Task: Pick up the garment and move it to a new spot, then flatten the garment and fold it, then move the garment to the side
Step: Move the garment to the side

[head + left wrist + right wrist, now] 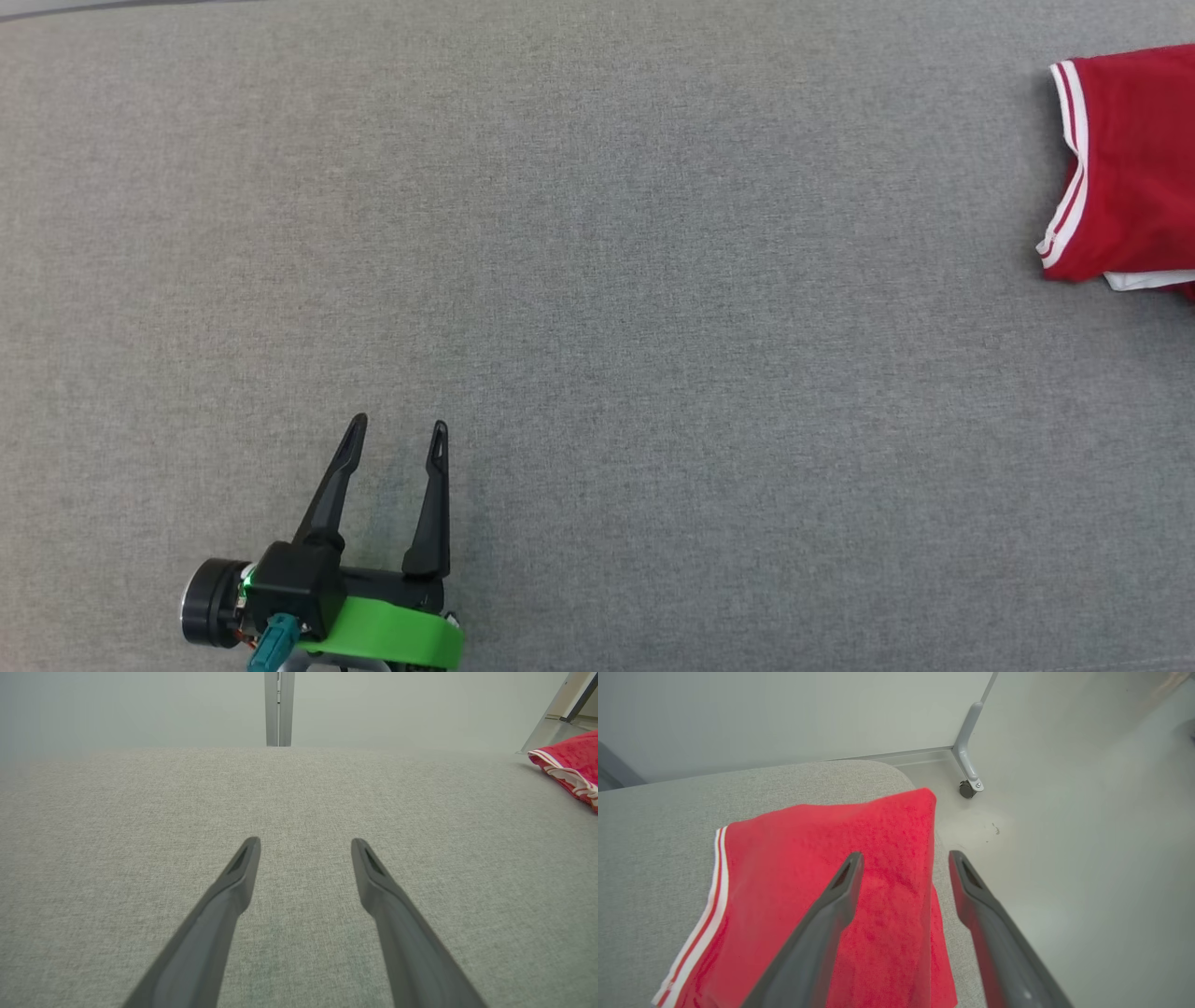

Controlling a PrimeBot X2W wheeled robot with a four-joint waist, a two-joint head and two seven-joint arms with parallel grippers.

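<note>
The left gripper [400, 425] is at the lower left of the head view. Its two dark fingers point up and stand wide apart. Nothing is between them, so it is let go and holds nothing. Only the grey table [653, 280] is under it. In the left wrist view the two fingers rise from the bottom, and bare grey table shows in the gap.

The red garment [1134, 159] lies on the table at the upper right of the head view, far from the left gripper. The right edge of the picture cuts part of it off. It has white stripes down its left side, and a bit of white peeks out at its bottom. In the left wrist view it is a small red patch at the upper right.

In the right wrist view, the right gripper [906, 855] has its fingers spread apart, and they grip nothing. The left finger is in front of the garment. The right finger is in front of the pale floor [1064, 868]. The garment's right edge runs between the two fingers, close to the table's edge. I cannot tell if a finger touches the garment.

A grey leg with a small wheel [969, 788] stands on the floor near the top of that view.
</note>
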